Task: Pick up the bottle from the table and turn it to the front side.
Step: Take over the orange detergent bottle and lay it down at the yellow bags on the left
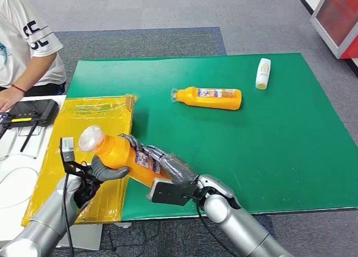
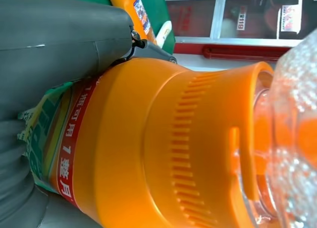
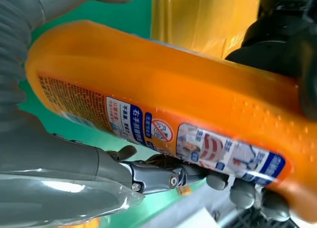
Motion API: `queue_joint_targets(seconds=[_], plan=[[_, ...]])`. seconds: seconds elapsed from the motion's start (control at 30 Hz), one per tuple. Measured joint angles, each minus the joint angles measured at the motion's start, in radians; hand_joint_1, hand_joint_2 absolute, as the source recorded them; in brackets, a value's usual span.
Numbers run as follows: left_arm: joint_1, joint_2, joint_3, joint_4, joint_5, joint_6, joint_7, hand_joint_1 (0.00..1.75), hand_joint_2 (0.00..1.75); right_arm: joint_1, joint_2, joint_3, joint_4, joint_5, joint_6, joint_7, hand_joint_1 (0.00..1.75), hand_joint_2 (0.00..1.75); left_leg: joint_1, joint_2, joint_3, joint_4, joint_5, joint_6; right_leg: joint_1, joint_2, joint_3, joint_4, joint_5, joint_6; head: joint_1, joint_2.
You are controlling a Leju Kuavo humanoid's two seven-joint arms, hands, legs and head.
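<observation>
An orange bottle (image 1: 120,152) with a clear cap (image 1: 90,138) is held tilted above the table's near left edge, cap toward the left. My left hand (image 1: 96,175) grips it near the neck, thumb under the body. My right hand (image 1: 169,165) holds the base end, fingers lying over the label. In the left wrist view the bottle's shoulder (image 2: 149,148) and cap (image 2: 295,129) sit right against my left hand (image 2: 56,44). In the right wrist view the labelled side (image 3: 149,99) rests on the fingers (image 3: 157,173) of my right hand (image 3: 75,163).
A second orange bottle (image 1: 208,98) lies on the green table mat (image 1: 274,156) at mid-table, and a small white bottle (image 1: 263,74) lies at the far right. A yellow bag (image 1: 88,114) covers the left part. A person (image 1: 25,44) sits far left beside a black device (image 1: 31,112).
</observation>
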Motion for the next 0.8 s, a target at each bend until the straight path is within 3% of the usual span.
queue_joint_targets(seconds=[0.13, 0.27, 0.5, 0.8], plan=[[0.008, 0.005, -0.003, -0.007, -0.039, 0.012, -0.017, 1.74, 1.75, 0.002, 0.004, -0.029, 0.022, -0.085, 0.046, -0.012, 0.00, 1.75, 0.000, 0.000, 0.000, 0.000, 0.000, 0.000, 0.000, 0.000, 0.000, 0.000, 0.000, 0.000, 0.000, 0.000], [0.010, 0.019, -0.021, -0.028, -0.151, 0.083, -0.041, 1.75, 1.75, 0.008, 0.006, -0.072, 0.052, -0.187, 0.092, -0.023, 0.00, 1.75, 0.000, 0.000, 0.000, 0.000, 0.000, 0.000, 0.000, 0.000, 0.000, 0.000, 0.000, 0.000, 0.000, 0.000], [0.016, 0.102, -0.068, -0.140, -0.267, 0.129, -0.093, 1.75, 1.75, 0.015, 0.006, -0.182, 0.093, -0.303, 0.127, -0.039, 0.00, 1.75, 0.000, 0.000, 0.000, 0.000, 0.000, 0.000, 0.000, 0.000, -0.001, 0.000, 0.000, 0.000, 0.000, 0.000], [-0.042, 0.206, -0.101, -0.231, -0.321, 0.153, -0.067, 1.75, 1.75, 0.017, 0.006, -0.241, 0.123, -0.314, 0.125, -0.039, 0.00, 1.75, 0.000, 0.000, 0.000, 0.000, 0.001, -0.001, 0.000, 0.000, -0.001, 0.000, 0.000, 0.000, 0.000, 0.000]])
